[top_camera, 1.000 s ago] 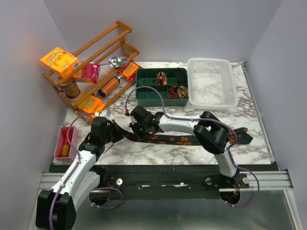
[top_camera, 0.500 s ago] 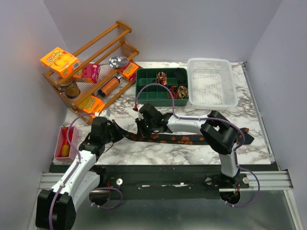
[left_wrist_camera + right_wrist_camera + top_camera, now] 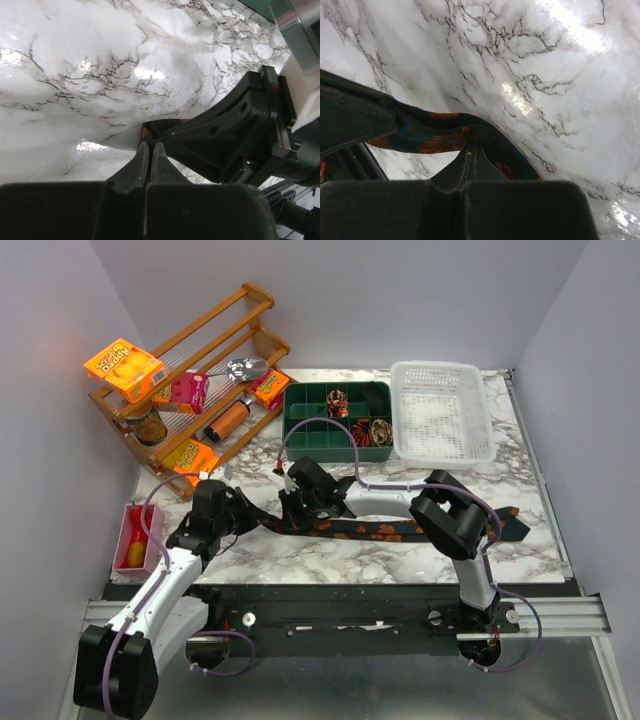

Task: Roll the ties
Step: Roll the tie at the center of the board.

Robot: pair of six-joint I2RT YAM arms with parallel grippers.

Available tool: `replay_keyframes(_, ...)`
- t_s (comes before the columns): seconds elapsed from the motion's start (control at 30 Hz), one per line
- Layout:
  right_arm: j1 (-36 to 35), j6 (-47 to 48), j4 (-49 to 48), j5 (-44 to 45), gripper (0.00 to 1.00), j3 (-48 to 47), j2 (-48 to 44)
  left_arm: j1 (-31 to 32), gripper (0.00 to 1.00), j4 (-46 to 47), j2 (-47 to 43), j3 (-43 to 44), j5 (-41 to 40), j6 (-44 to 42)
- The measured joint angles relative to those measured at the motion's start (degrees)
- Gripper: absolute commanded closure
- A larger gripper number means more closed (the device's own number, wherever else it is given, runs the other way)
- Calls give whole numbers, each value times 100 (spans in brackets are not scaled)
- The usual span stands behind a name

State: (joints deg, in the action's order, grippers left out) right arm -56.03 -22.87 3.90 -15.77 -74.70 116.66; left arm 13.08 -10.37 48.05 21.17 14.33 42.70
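1. One tie (image 3: pixel 400 531), dark with orange-red blotches, lay unrolled across the front part of the marble bench (image 3: pixel 520 475). It ran from left to right.
2. The wide end of the tie pointed to the right, behind the elbow of the right arm. The narrow end was at the left, where the two grippers met.
3. The left gripper (image 3: pixel 150 145) had its fingers pressed together on the very tip of the narrow end. Only a small piece of the fabric showed between them.
4. The right gripper (image 3: pixel 471 151) was just beside the left one and low over the bench. Its fingers were also clamped on the tie, and the fabric rose to them in a small fold.
5. The right arm reached across to the left, above the tie, so part of the tie was hidden under it.
6. At the back of the bench stood a green tray (image 3: pixel 310 452) with compartments. Rolled ties (image 3: pixel 337 400) sat in some of them as small patterned coils.
7. A white basket (image 3: pixel 445 458) stood touching the right side of the tray.
8. A wooden rack (image 3: pixel 215 325) leaned at the back left, with orange packets (image 3: pixel 124 368) on it.
9. A pink box (image 3: pixel 155 550) was at the left edge of the bench, near the left arm.
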Motion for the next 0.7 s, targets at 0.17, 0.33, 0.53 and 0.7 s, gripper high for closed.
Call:
replay_keyframes(0.17,0,-55,2,0,99,-212,234,70,100,37,81,0,4,7)
replay_keyframes(0.33,0,-92,11,2,99,-422,385,149,100,173,162,0,11,33)
replay_keyframes(0.53,0,-114,17,0,99,-485,433,212,100,302,166,0,28,92)
replay_keyframes(0.7,0,-114,17,-2,99,-485,433,256,100,369,160,0,39,131)
